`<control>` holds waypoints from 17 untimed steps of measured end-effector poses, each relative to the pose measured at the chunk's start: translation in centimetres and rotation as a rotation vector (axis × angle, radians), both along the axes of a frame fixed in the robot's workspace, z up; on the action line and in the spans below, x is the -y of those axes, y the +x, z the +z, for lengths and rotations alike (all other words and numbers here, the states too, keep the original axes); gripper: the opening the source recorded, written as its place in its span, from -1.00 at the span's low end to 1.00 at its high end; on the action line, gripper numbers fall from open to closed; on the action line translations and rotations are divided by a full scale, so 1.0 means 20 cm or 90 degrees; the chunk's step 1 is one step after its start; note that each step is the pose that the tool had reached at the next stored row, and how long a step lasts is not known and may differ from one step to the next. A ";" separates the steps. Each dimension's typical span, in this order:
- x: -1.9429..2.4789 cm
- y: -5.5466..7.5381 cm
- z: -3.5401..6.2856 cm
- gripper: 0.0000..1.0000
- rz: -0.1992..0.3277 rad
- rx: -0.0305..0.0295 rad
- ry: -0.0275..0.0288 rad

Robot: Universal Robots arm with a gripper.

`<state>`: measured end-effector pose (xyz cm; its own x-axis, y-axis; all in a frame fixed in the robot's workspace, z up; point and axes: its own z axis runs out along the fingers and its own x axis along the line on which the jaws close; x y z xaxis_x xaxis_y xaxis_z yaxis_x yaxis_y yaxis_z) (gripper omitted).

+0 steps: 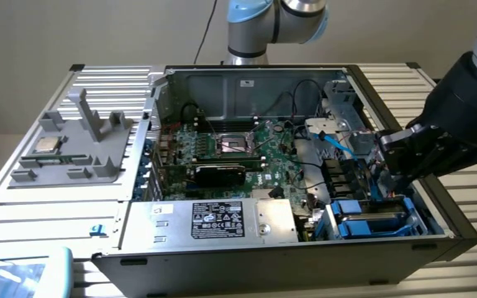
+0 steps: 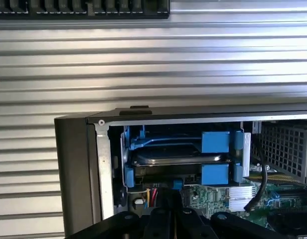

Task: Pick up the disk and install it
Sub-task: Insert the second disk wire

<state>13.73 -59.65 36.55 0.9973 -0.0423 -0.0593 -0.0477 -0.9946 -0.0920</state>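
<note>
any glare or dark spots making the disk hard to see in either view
Exterior view: the disk sits shaded in the case corner, with the claw just above it; the ribbed table is brighter. Wrist view: bright bands of glare on the table; the disk lies dark in its bay, its blue frame still clear.

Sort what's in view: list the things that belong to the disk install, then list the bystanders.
Job:
disk in blue carrier, sitting in the case's corner bay
pincer, shut, beside that bay

Bystanders:
silver power supply box
grey fixture
small square chip
</note>
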 end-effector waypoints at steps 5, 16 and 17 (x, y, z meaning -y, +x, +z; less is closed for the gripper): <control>-0.089 -0.01 0.030 -0.79 0.000 -0.0020 -0.0031; -0.219 -0.01 0.070 -0.79 0.001 -0.0026 -0.0152; -0.219 -0.01 0.070 -0.79 0.001 -0.0026 -0.0152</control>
<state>13.60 -55.26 37.94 0.9972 -0.0423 -0.0623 -0.0465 -0.9966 -0.0681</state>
